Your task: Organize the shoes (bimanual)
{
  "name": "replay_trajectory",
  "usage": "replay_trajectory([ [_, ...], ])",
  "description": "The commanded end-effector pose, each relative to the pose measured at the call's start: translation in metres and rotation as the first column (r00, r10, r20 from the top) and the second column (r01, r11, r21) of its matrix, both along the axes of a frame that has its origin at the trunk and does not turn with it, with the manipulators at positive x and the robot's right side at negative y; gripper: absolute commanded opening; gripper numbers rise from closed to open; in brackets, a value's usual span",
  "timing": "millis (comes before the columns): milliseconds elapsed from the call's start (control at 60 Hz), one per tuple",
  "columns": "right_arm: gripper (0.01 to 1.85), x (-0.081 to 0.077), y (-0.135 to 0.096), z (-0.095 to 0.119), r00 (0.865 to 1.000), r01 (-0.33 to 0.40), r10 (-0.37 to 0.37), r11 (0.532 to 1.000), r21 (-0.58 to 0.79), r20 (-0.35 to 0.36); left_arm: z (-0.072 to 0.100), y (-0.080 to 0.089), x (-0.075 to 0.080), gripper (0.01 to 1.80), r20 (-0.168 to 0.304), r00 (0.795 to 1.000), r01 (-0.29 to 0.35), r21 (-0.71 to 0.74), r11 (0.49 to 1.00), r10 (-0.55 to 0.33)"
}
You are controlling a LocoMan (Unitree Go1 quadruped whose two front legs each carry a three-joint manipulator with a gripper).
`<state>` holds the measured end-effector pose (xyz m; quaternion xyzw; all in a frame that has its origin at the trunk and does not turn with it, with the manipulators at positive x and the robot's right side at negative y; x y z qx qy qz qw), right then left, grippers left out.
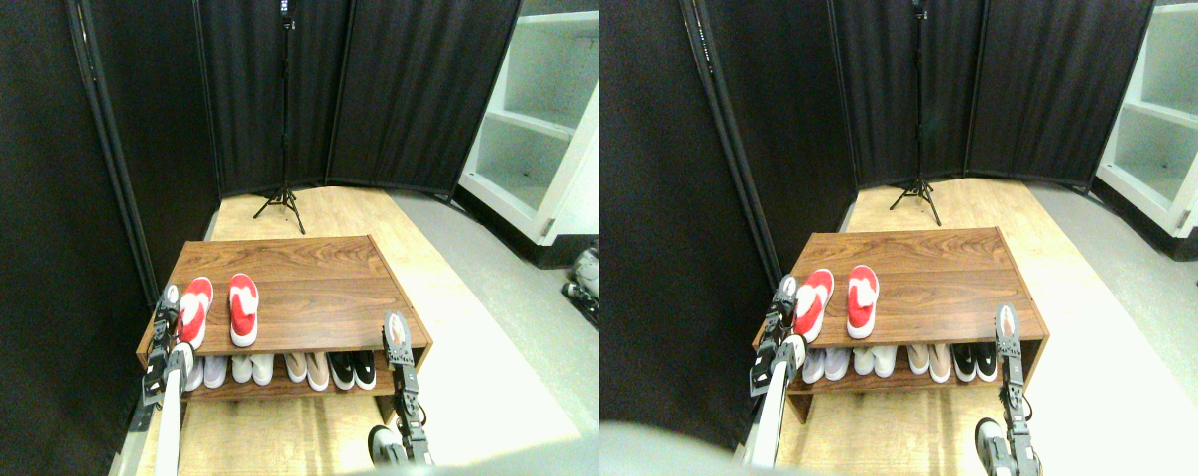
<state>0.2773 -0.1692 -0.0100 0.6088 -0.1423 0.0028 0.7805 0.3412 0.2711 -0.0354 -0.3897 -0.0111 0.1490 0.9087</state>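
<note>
Currently both red shoes [219, 309] sit on the rack top [311, 283] (left end). Left gripper [170, 300] beside outer shoe, right gripper [396, 332] well apart; jaw state unclear. Next: likely nudge the pair together.

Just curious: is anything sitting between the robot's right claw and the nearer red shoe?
No. In the stereo pair view, only bare wooden rack top lies between the right gripper and the nearer red slip-on shoe.

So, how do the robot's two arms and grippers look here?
Both are slim limbs. The left arm is a whitish bar with dark blocks near its top, ending in a dark-and-grey left gripper. The right arm is darker and jointed; its right gripper is grey with black edges.
</note>
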Motion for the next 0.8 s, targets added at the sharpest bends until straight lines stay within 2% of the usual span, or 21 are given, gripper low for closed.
replay_trajectory([
  [17,0.01,0.001,0.001,0.004,0.999,-0.004,0.003,1.0,0.018,0.045,-0.004,-0.003,0.002,0.01,0.011,1.0,0.006,0.014,1.0,-0.007],
  [300,0.01,0.002,0.004,0.008,0.999,0.007,-0.008,1.0,0.021,0.042,-0.019,-0.014,-0.002,0.01,-0.004,0.999,0.04,-0.041,0.998,-0.04],
  [367,0.01,0.002,0.004,0.008,0.999,0.014,-0.014,1.0,-0.007,0.045,-0.018,-0.017,-0.002,0.01,-0.02,0.999,0.03,-0.075,0.997,-0.031],
  [467,0.01,0.002,0.004,0.009,0.999,0.003,-0.004,1.0,0.028,0.046,-0.017,-0.022,-0.001,0.01,-0.034,0.999,0.018,-0.08,0.997,-0.021],
  [550,0.01,0.001,0.005,0.01,0.999,0.001,-0.002,1.0,0.022,0.051,-0.016,-0.028,0.002,0.01,-0.036,0.998,0.039,-0.099,0.994,-0.043],
  [600,0.01,0.0,0.005,0.01,0.999,0.007,-0.008,1.0,0.019,0.05,-0.016,-0.032,0.006,0.01,-0.026,0.996,0.085,-0.156,0.984,-0.09],
  [700,0.01,-0.001,0.006,0.01,0.998,0.018,-0.017,1.0,-0.006,0.053,-0.015,-0.038,0.01,0.01,-0.045,0.996,0.071,-0.15,0.986,-0.078],
  [750,0.01,-0.001,0.005,0.01,0.998,0.02,-0.02,1.0,-0.001,0.052,-0.015,-0.042,0.013,0.01,-0.047,0.994,0.095,-0.156,0.983,-0.104],
  [800,0.01,-0.001,0.006,0.01,0.998,0.017,-0.017,1.0,0.01,0.058,-0.014,-0.044,0.013,0.01,-0.047,0.994,0.091,-0.152,0.984,-0.099],
])
